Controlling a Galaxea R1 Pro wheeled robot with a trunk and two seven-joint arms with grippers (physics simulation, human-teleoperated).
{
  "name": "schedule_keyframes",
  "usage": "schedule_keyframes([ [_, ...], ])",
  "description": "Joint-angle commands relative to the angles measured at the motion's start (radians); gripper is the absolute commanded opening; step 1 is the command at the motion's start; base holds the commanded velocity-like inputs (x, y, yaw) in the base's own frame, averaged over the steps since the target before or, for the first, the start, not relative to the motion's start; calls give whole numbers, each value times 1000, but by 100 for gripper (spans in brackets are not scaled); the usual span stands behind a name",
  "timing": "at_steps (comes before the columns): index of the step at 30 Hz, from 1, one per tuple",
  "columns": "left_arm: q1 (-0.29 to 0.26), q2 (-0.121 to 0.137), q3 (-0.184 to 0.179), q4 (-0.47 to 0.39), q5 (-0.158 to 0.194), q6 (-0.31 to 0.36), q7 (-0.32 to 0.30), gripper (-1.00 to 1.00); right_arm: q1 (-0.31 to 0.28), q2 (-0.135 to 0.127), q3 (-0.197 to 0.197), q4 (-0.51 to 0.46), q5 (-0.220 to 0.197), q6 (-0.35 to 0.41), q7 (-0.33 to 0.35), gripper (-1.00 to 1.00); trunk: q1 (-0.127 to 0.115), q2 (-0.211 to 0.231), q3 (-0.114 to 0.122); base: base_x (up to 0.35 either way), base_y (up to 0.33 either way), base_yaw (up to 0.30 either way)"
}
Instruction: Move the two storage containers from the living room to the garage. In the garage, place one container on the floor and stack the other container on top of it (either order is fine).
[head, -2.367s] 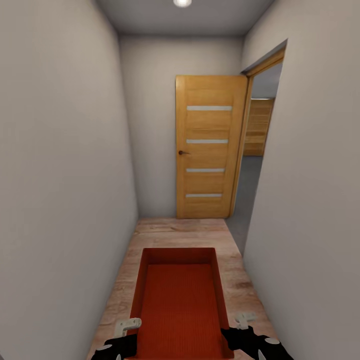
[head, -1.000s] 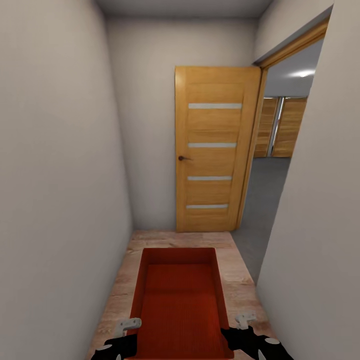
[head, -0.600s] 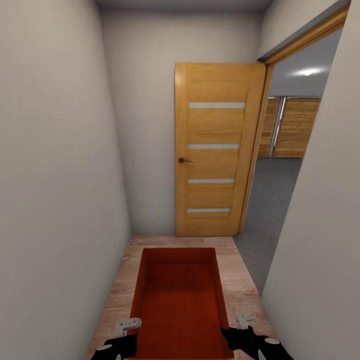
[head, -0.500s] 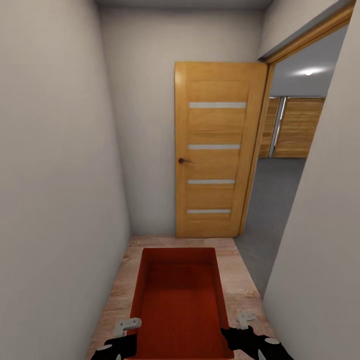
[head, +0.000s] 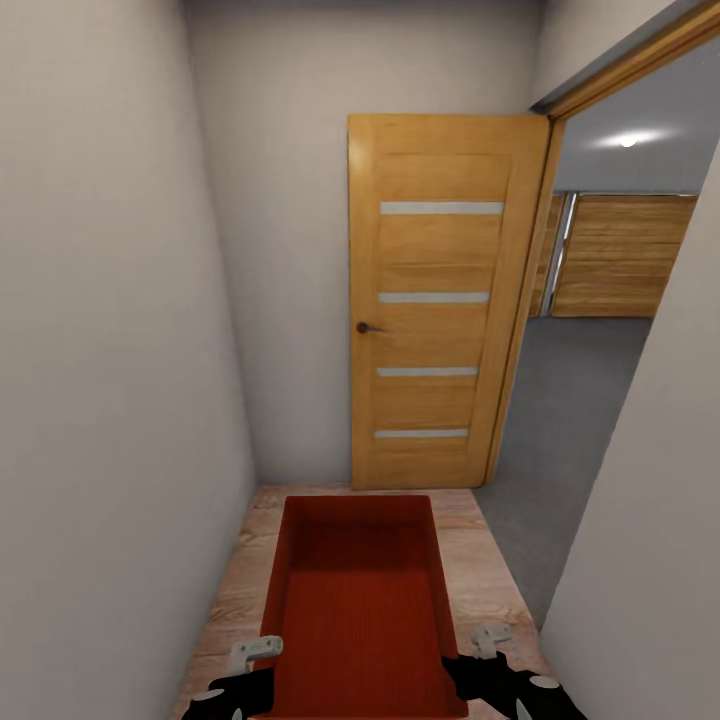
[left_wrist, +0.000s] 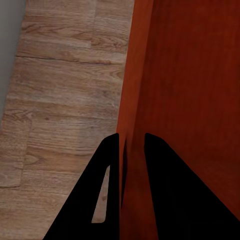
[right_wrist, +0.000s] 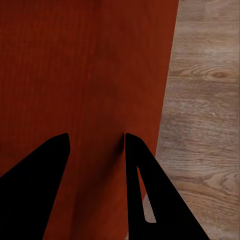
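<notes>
container (head: 360, 600), head view – open door (head: 435, 300)

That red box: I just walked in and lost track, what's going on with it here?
The robot carries one orange-red storage container in front of it, the left hand pinching its left wall and the right hand its right wall. It stands in a narrow hallway on wood-plank flooring. An open wooden door ahead right shows the garage's grey concrete floor and slatted doors.
</notes>
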Motion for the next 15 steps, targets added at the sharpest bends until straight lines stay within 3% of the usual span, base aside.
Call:
schedule_keyframes([
  [1, 0, -2, 1, -3, -22, -33, 8, -100, -1, 7, -6, 1, -10, 7, 23, -100, 1, -1, -2, 325, 0, 0],
  [15, 0, -1, 1, -3, -22, -33, 8, -100, -1, 7, -6, 1, -10, 7, 23, -100, 1, -1, -2, 325, 0, 0],
])
